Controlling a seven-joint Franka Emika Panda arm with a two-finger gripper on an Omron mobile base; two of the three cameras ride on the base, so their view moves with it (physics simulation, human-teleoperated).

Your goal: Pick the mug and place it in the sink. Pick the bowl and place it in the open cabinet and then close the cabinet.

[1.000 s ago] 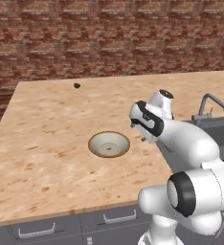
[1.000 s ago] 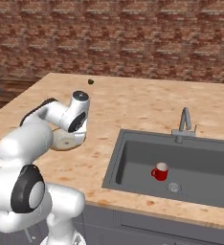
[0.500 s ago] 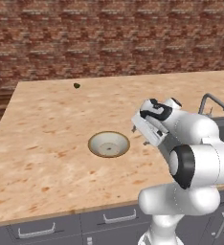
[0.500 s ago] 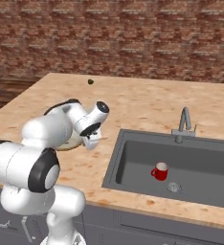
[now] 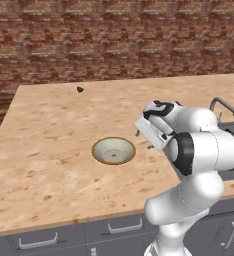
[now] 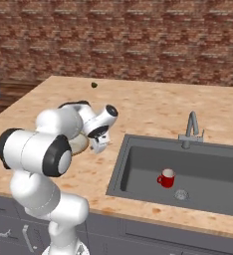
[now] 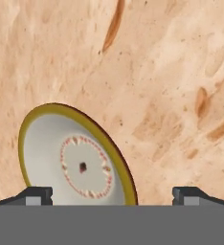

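Your claw (image 7: pixel 112 194), spread wide and empty, is hovering near the bowl (image 5: pixel 113 150), mug (image 6: pixel 166 178) already in the basin, so bowl next.

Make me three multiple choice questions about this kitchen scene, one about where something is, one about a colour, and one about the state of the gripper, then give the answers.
1. Where is the mug?
A. On the counter beside the bowl
B. Inside the sink
C. In the gripper

2. What colour is the outside of the mug?
A. Red
B. Blue
C. Green

3. How does the gripper stand?
A. Shut on the bowl
B. Shut on the mug
C. Open, holding nothing

Answers: 1 B, the mug stands on the floor of the sink near the drain. 2 A, its wall is red. 3 C, the gripper has its fingertips wide apart above the counter, with the bowl lying untouched.
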